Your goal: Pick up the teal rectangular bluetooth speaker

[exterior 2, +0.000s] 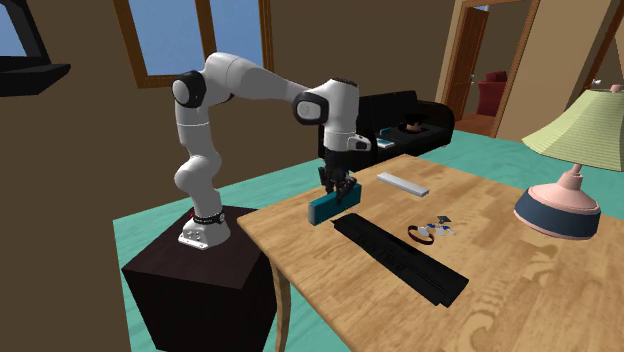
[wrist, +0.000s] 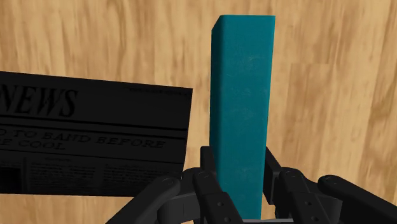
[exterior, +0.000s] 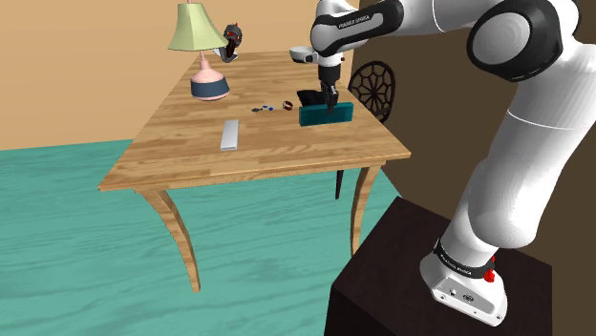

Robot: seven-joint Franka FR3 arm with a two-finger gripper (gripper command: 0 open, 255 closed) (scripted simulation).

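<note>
Black gripper (exterior: 329, 103) pinched on the teal bluetooth speaker (exterior: 326, 115), with one finger pressed against each broad face, plain in the wrist view. Speaker upright on a long edge, low on the wooden table (exterior: 191, 157), near the table edge on the side of the stand (exterior: 411, 286); impossible to tell whether resting on the wood or just off it. Just beside it, a black newspaper (wrist: 95, 140) lying flat, parted from the speaker by a narrow strip of bare wood and clear of the fingers. Further along the tabletop, a small ring with scattered bits (exterior 2: 430, 232), a flat grey bar (exterior: 230, 134), and a pink-and-blue lamp (exterior: 202, 67) under a pale green shade. Behind the table in the shoulder view, a dark chair (exterior: 372, 88).
</note>
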